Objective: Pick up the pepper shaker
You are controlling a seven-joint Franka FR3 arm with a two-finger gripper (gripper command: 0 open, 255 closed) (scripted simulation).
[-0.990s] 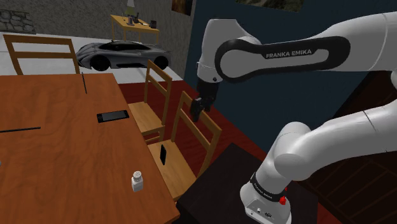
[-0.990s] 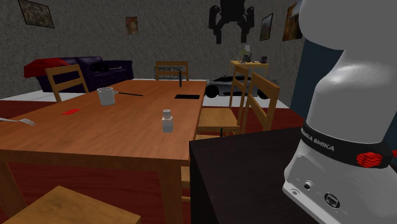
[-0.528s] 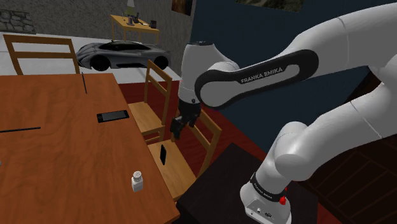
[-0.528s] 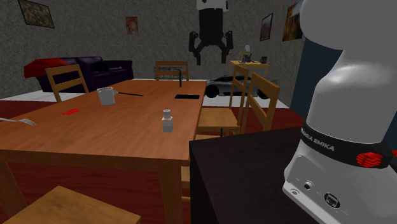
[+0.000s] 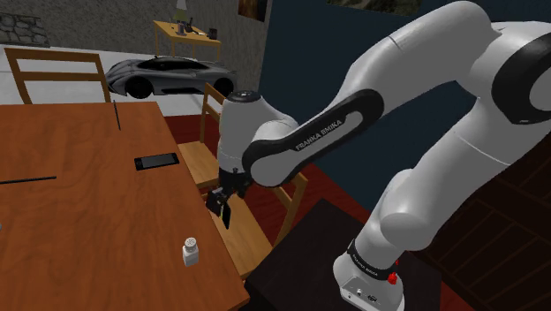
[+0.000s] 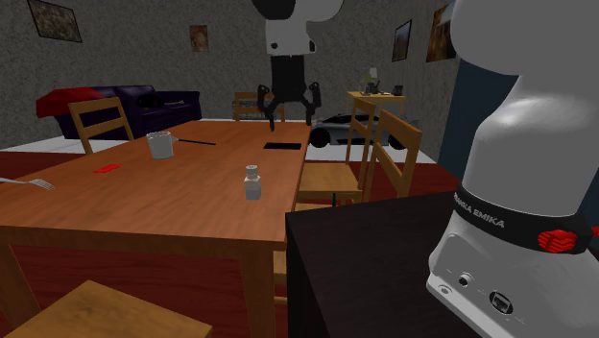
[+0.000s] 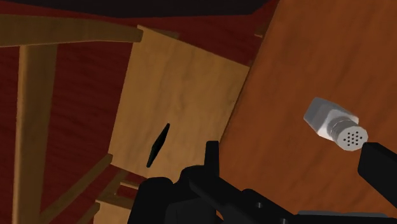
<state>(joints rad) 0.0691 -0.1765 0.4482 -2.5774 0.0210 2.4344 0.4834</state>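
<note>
Over the chair (image 5: 252,234) beside the tabletop (image 5: 88,221): gripper (image 6: 290,117) apart and empty, away from the pepper shaker (image 5: 191,251); risks toppling it off the edge if lowered off-centre.

From the shoulder view I have the pepper shaker (image 5: 191,251) standing on the table (image 5: 79,221), near the table's near corner and close to the edge on that view's right. Two chairs line that edge: the nearer chair (image 5: 250,237) just beside the shaker, the farther chair (image 5: 201,159) behind it. A flat slab (image 7: 157,145) lies on the nearer chair's seat. The gripper (image 5: 218,208) hangs above the table edge by that seat, apart from the shaker. A phone (image 5: 156,162) lies farther along the table. The stand (image 5: 300,256) sits near, right of the chairs. A cup (image 6: 160,144) stands well beyond the shaker.
</note>
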